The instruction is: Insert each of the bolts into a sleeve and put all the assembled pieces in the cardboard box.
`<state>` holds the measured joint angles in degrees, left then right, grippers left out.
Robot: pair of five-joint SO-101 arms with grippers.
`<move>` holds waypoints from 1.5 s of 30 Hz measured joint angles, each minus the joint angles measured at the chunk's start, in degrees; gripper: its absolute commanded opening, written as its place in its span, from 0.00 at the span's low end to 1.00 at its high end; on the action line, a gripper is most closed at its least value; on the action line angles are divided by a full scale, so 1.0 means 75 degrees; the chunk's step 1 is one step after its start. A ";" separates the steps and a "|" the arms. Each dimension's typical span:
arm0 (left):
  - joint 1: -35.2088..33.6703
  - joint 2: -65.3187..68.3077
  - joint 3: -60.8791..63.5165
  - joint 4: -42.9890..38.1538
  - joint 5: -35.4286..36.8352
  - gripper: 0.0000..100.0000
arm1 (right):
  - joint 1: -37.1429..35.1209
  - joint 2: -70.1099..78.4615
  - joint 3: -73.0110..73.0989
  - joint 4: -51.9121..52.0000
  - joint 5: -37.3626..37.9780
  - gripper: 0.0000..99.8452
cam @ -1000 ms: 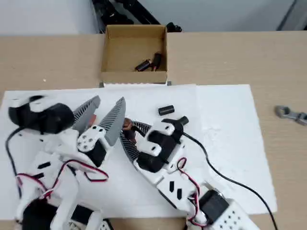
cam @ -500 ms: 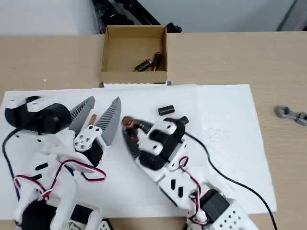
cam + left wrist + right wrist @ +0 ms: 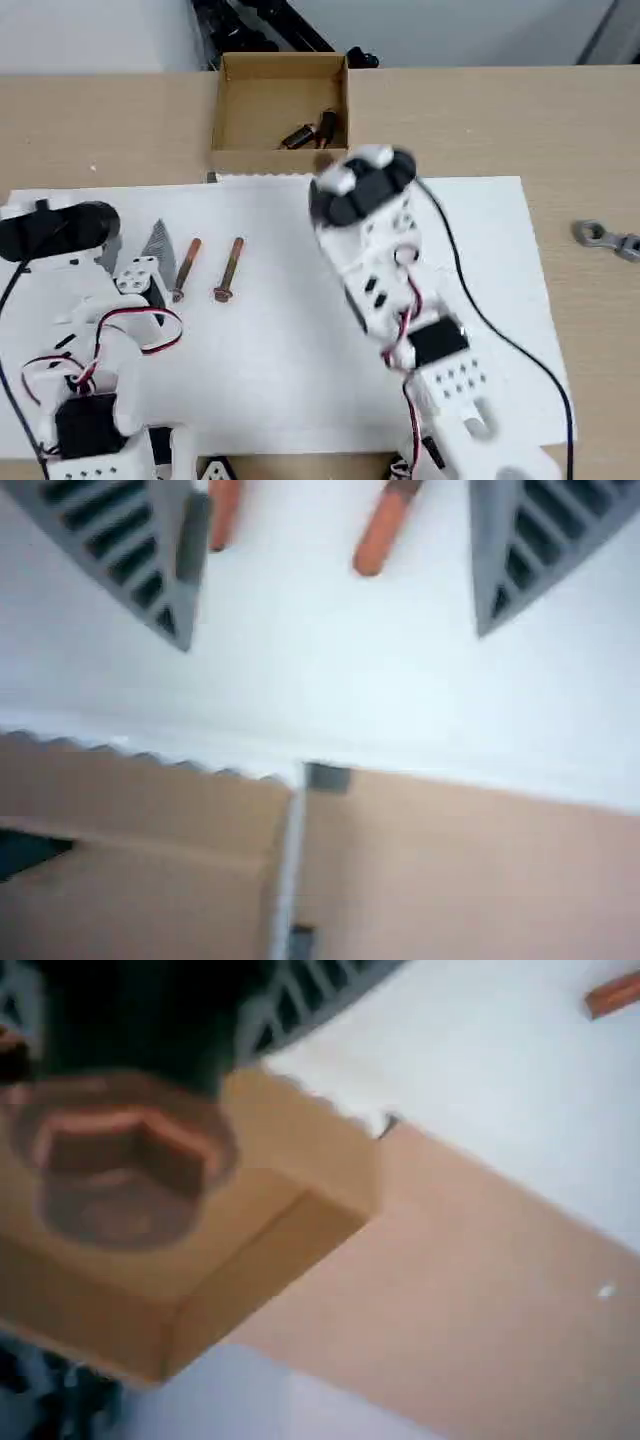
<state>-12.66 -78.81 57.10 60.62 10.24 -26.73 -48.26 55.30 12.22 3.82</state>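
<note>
The left arm [image 3: 80, 300] is kept folded at the near left of the table, with its wrist turned downward. The left gripper [image 3: 332, 635] is held spread: its two ribbed grey fingers [image 3: 120, 540] are set well apart, nothing is clasped between them, and the tips are directed at the surface below. The right arm [image 3: 400, 300] is stretched out from its base at the near edge, its links laid almost in one line and angled slightly leftward. Its wrist [image 3: 365, 190] is raised at the far end and tipped forward. The right gripper [image 3: 200, 1030] is closed on a bolt [image 3: 120, 1170], whose head is seen just beneath the jaws.
</note>
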 measured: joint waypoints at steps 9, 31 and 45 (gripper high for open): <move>-0.0621 0.0012 0.0996 0.0000 -0.1149 0.01 | 0.0410 0.3645 -0.3411 -0.0059 0.0012 0.00; -0.1829 0.0012 0.2755 -0.0105 -0.3059 0.01 | 0.0574 1.0983 -0.9940 0.0551 -0.0188 0.00; -0.1875 0.0012 0.2755 -0.0105 -0.3059 0.01 | 0.0586 1.1253 -1.0045 0.1500 -0.0188 0.24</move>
<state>-26.73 -78.73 77.76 59.82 -12.70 -22.33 36.13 -20.04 23.47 2.42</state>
